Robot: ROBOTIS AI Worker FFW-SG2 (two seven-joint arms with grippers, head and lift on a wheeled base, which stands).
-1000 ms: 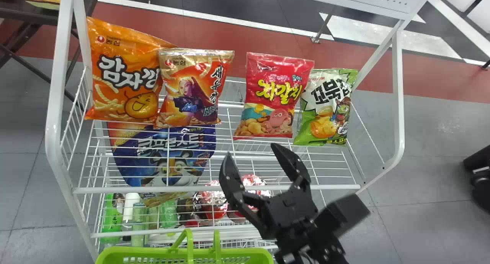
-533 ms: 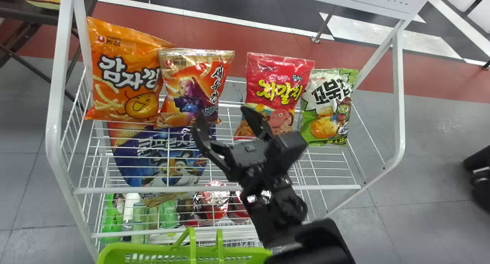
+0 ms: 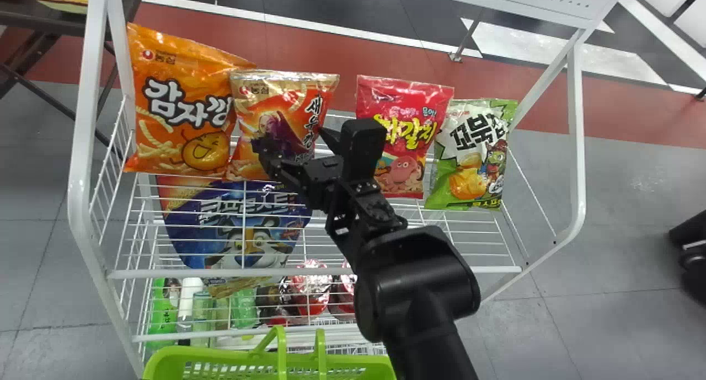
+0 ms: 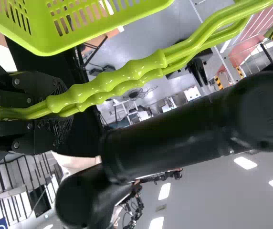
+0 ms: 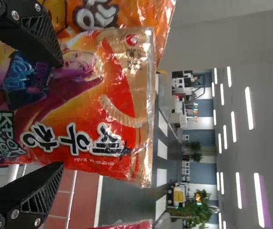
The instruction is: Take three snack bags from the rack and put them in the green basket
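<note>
Head view: the gold-topped orange bag (image 3: 276, 101) is seen standing on the rack (image 3: 314, 271), directly ahead of the right gripper (image 3: 294, 143).
Bag from jaws: in the right wrist view one jaw is placed across the bag's face and the other just past its right edge; more of the bag is left toward the robot's left, so a small leftward centring is probably called for. Whether either jaw is touched by the film cannot be told.
Long axis: the bag is held roughly upright, and its width is faced by the spread of the jaws.
Right jaws: parted, with nothing clamped.
Nearer arm: the right.
Left gripper (image 4: 64, 110): closed on the basket handles (image 4: 151, 67), beside the green basket (image 3: 220, 355).
Neighbours: the left edge is met by the plain orange bag (image 3: 182, 101), which could be dragged along; the red bag (image 3: 405, 104) is set apart on the right.
Bag's look: glossy, puffed and creased, orange-red with a printed figure, finished by a flat gold seam.
</note>
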